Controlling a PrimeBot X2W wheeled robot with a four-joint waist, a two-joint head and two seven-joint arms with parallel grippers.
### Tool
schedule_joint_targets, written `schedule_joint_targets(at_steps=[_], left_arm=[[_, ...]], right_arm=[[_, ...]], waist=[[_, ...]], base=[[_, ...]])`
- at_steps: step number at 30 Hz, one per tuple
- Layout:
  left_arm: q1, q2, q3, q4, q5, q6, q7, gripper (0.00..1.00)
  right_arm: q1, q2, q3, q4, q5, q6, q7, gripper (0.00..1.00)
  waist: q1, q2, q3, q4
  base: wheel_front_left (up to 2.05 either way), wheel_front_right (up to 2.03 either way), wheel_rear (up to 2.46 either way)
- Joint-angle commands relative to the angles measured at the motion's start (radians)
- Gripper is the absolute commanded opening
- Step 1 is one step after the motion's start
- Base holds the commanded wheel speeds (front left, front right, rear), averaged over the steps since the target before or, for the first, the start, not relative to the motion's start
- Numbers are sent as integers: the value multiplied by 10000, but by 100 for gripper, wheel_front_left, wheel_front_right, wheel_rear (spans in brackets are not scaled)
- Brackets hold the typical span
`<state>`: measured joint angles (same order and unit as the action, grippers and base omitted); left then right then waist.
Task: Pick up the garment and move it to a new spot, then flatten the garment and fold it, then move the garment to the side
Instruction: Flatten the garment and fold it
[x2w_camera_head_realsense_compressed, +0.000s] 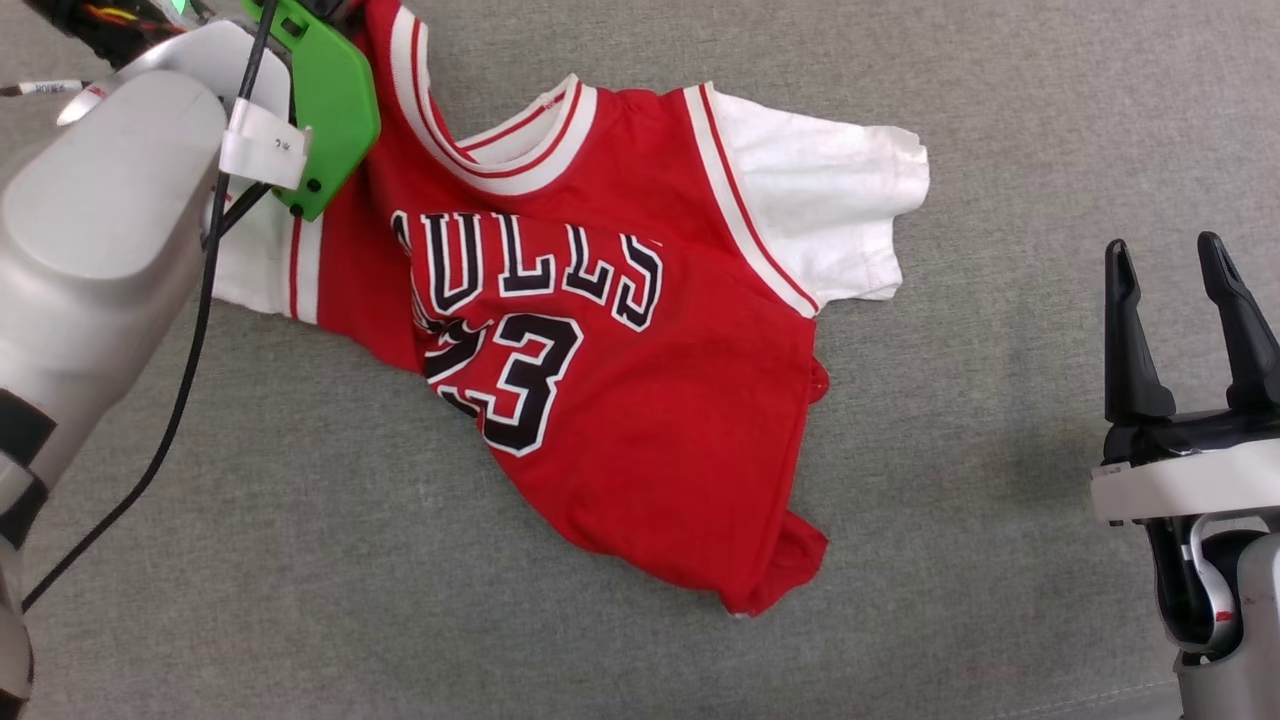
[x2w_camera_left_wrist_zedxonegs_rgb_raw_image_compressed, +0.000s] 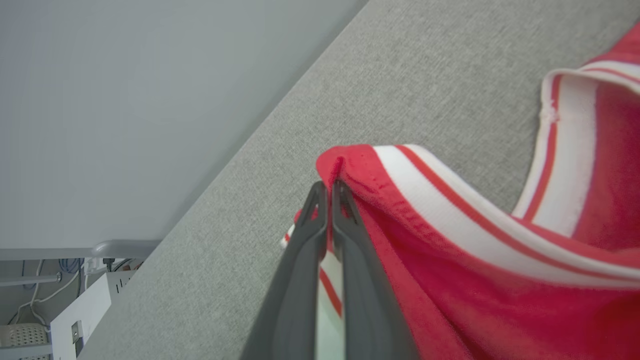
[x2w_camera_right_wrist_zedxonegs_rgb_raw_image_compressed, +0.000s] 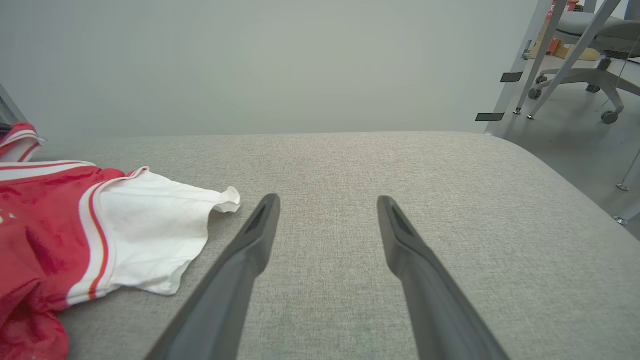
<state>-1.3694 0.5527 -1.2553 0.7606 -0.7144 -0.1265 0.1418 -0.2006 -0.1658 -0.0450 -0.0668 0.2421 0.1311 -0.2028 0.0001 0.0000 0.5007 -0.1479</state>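
**Barely started: gripped at one shoulder, not yet carried**

Found the garment (x2w_camera_head_realsense_compressed: 620, 330) lying front up and rumpled on the grey cushion (x2w_camera_head_realsense_compressed: 300, 500), lettering and number readable. Saw the left gripper (x2w_camera_left_wrist_zedxonegs_rgb_raw_image_compressed: 330, 189) pinching the red shoulder edge, fingers pressed together on the cloth. Saw the right gripper (x2w_camera_head_realsense_compressed: 1190, 270) well apart at the right, fingers spread wide, holding nothing. Judged only the pick-up as begun; left to do: carrying to a new spot, flattening, folding, moving aside.

Lab-like office space: wheeled office chair (x2w_camera_right_wrist_zedxonegs_rgb_raw_image_compressed: 590, 27), taped metal frame legs (x2w_camera_right_wrist_zedxonegs_rgb_raw_image_compressed: 522, 57), loose cables (x2w_camera_left_wrist_zedxonegs_rgb_raw_image_compressed: 37, 299), grey fabric-covered worktop (x2w_camera_right_wrist_zedxonegs_rgb_raw_image_compressed: 350, 165).
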Motion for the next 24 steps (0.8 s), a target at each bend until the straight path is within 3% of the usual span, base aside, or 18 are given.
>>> schedule_joint_targets(at_steps=[1, 8, 9, 10, 11, 15, 18, 24], left_arm=[[281, -119, -49, 332, 45, 3, -8, 0], [1182, -280, -215, 988, -371, -38, 177, 0], [1177, -281, -221, 992, -417, -39, 42, 16], [1137, -273, -225, 996, -389, -39, -171, 95], [1074, -275, -227, 1049, -389, -39, -563, 100], [849, -414, -86, 1279, -361, -22, -2190, 100], [891, -534, 296, 1303, -434, 318, -3429, 100], [1701, 5, 1737, -499, -267, 1825, -4027, 100]], right_arm=[[-182, 13, -9, -34, -11, -4, -108, 100], [-250, 24, -21, -164, -152, -4, -149, 100], [-253, 7, -26, -180, -171, -4, -132, 100], [-264, -8, -22, -188, -176, -4, -116, 100], [-288, -35, -14, -192, -175, -4, -97, 100], [-358, -241, -34, -145, -150, -4, -8, 100], [-446, -547, -60, -174, -147, -4, 109, 100], [-1315, -1509, 70, -439, 32, -4, 824, 100]], waist=[[-1, 0, 246, -254], [-1, 0, 226, -222], [-1, 0, 162, -150], [-1, 0, 103, -100], [-1, 0, 9, -34], [-1, 0, -521, 287], [-1, 0, -968, 549], [-1, 0, -1766, 1205]], base=[[0, 0, 0], [0, 0, 0], [0, 0, 0], [0, 0, 0], [0, 0, 0], [0, 0, 0], [0, 0, 0], [0, 0, 0]])
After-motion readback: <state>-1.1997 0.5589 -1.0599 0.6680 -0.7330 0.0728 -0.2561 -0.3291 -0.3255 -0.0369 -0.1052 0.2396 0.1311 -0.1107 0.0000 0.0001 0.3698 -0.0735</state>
